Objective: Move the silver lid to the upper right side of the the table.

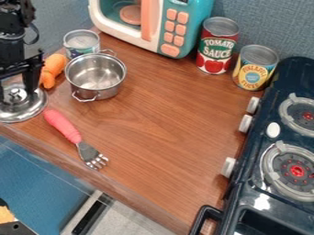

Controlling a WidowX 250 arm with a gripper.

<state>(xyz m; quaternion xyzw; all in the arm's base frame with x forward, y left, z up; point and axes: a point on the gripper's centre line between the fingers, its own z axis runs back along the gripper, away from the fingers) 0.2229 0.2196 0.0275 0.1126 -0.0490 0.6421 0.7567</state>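
The silver lid (30, 109) lies flat at the view's 9 o'clock edge, at the pot's (108, 90) 8 o'clock. The gripper's (16, 92) 2 jaws stand released, at the 3 and 9 o'clock sides of the lid's knob (17, 96), which points up; the round rim favours no long axis.

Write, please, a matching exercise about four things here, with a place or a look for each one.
1. Silver lid
2. Metal pot
3. Fork
4. Red can

A. Between the microwave and the yellow can
B. Open-topped, with two side handles
C. Under the gripper
D. Has a pinkish-red handle

Right pairs: 1-C, 2-B, 3-D, 4-A
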